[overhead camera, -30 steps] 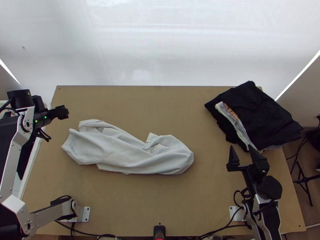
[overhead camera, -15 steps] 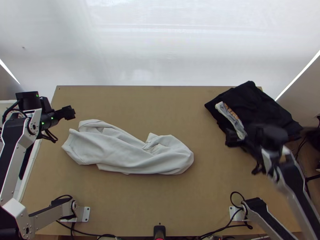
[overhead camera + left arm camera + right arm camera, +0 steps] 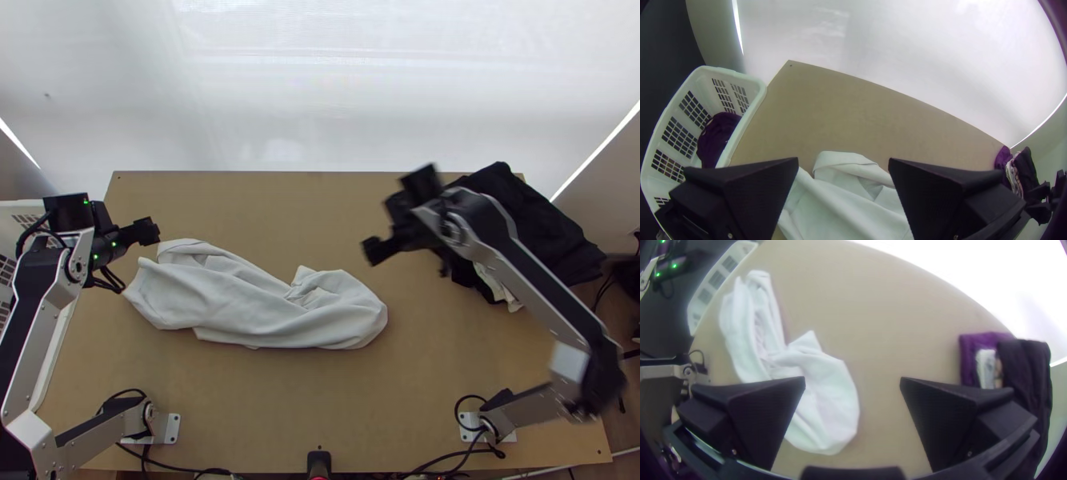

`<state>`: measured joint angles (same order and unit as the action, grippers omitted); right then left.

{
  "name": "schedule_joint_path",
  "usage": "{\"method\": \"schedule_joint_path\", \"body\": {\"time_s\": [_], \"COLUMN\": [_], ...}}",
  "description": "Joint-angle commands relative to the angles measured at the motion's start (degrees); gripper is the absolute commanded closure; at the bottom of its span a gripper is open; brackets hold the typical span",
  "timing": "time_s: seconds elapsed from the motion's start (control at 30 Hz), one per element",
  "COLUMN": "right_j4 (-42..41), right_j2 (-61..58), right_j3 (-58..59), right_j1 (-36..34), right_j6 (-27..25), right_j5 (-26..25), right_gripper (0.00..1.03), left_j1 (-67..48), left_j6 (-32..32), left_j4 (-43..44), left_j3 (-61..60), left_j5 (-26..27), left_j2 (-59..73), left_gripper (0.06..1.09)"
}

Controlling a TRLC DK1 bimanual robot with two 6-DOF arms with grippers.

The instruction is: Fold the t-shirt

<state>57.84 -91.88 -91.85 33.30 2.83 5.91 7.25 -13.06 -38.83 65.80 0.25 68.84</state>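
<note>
Your t-shirt [image 3: 240, 308] lies bunched on the tabletop [image 3: 320, 400], a long white heap running from the left part to just past the middle. It isn't spread flat: long creases run along it, a small flap sits folded over at its left end, and the cloth gathers into a crumpled hollow towards its rounded right end.

Your left claw [image 3: 147, 232] hangs near the shirt's left end, on the side towards the far edge of the tabletop. Its two fingers stand wide apart in the left wrist view, with no cloth gripped.

Your right claw [image 3: 376, 250] is above the tabletop, between the right end of the shirt and the pile of dark clothes [image 3: 536, 228]. It is open too and grips nothing; in the right wrist view you can see bare tabletop in the gap between its fingers.

The pile sits at the far right, mostly black cloth, with a light-coloured piece [image 3: 506, 294] showing along its side and a purple piece [image 3: 968, 353] beside that. Your right arm passes over part of the pile in the top view.

Beside the tabletop's left edge you have a white basket [image 3: 750, 111] with grid-like openings in its walls and a dark purple cloth [image 3: 720, 135] inside. A white, sheet-like backdrop [image 3: 320, 88] rises beyond the far edge.
</note>
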Motion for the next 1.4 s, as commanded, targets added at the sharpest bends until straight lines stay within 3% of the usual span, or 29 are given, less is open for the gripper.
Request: {"method": "schedule_joint_path", "body": {"time_s": [0.0, 0.1, 0.2, 0.47, 0.57, 1.37], "right_j4": [5.35, 5.88, 6.23, 6.23, 6.23, 5.52], "right_j2": [-17.2, -22.65, -26.78, -33.98, -36.18, -41.01], "right_j3": [-17.48, -21.7, -24.51, -29.96, -31.81, -34.45], "right_j1": [12.32, 15.13, 16.97, 21.63, 22.78, 22.07], "right_j6": [-3.01, -4.06, -4.5, -4.94, -4.94, -4.76], "right_j5": [5.78, 12.19, 14.65, 15.53, 15.53, 15.36], "right_gripper": [0.04, 0.04, 0.04, 0.1, 0.25, 0.25], "left_j1": [-0.13, -0.13, 0.14, 0.14, 0.23, -0.21], "left_j6": [0.58, 0.67, 0.32, 0.4, 0.4, 0.58], "left_j4": [2.35, 3.32, 3.85, 4.99, 4.99, 6.05], "left_j3": [-3.66, -5.42, -6.83, -8.67, -8.67, -9.55], "left_j5": [-0.25, -0.34, -0.43, -0.52, -0.6, -0.6], "left_j2": [-3.27, -4.59, -5.21, -6.88, -7.05, -7.84], "left_gripper": [0.1, 0.1, 0.1, 0.1, 0.1, 0.1]}}
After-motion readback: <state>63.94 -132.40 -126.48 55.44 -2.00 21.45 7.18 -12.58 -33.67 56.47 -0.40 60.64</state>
